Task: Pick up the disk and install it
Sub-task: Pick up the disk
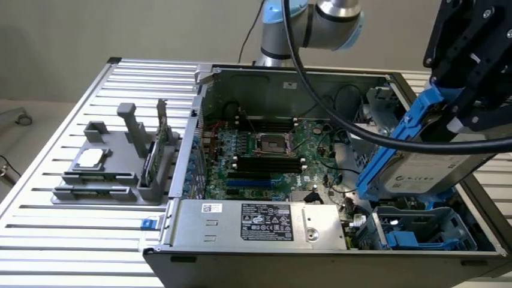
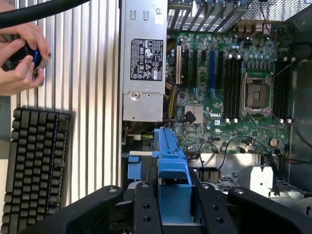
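The disk [image 1: 424, 162] is hanging on edge and tilted at the exterior view's right, above the near right corner of the open computer case [image 1: 320, 75], with its labelled silver face showing and its blue carrier framing it. The gripper [image 1: 452, 111] is clamping that carrier between its black fingers [image 2: 146, 209], one on either side, so the disk is being held clear of everything below. Directly under it the drive bay [image 1: 424, 231] is standing open, with blue guides inside. To seat the disk well, I judge that the carrier needs squaring to those guides before any push, since a tilted entry would probably jam. The thick black cable [image 1: 384, 135] is sweeping across just beside the disk and could snag. Further left, the motherboard [image 1: 264, 162] is lying exposed, and the grey power supply [image 1: 256, 222] is sitting along the near edge. The case is resting on a slatted aluminium table [image 1: 80, 240], which is also carrying a grey fixture [image 1: 112, 174] with a processor chip [image 1: 90, 157] and a black keyboard [image 2: 34, 165]. A person's hand [image 2: 19, 58] is holding a small black-and-blue object over the table. A plain beige wall [image 1: 120, 30] is closing off the far side.
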`<state>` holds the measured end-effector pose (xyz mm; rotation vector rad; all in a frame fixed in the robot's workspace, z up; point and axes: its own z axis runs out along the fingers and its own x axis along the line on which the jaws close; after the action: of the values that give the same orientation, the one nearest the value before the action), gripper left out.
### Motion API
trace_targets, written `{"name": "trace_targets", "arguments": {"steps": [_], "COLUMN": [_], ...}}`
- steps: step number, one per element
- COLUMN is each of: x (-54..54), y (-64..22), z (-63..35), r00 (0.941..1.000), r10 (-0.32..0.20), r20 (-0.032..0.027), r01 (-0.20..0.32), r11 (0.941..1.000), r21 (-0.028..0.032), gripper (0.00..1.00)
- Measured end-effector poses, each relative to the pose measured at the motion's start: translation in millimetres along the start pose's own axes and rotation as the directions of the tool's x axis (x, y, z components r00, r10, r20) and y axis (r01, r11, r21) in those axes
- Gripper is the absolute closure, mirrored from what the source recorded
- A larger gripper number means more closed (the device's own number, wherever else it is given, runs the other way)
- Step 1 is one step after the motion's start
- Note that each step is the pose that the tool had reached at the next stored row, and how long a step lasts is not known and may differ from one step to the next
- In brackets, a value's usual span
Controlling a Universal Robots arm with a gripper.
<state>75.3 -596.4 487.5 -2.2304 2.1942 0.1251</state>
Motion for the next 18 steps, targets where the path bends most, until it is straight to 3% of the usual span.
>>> {"name": "trace_targets", "arguments": {"steps": [8,18], "x": [0.9,2.0], "y": [-35.3,-40.6], "z": [3.2,18.9], "r00": [1.0000,1.0000], "r10": [0.000,0.000], "r20": [0.0002,-0.0001], "r01": [0.000,0.000], "r11": [1.0000,1.0000], "r21": [0.0000,0.0048], "gripper": [0.67,0.67]}}
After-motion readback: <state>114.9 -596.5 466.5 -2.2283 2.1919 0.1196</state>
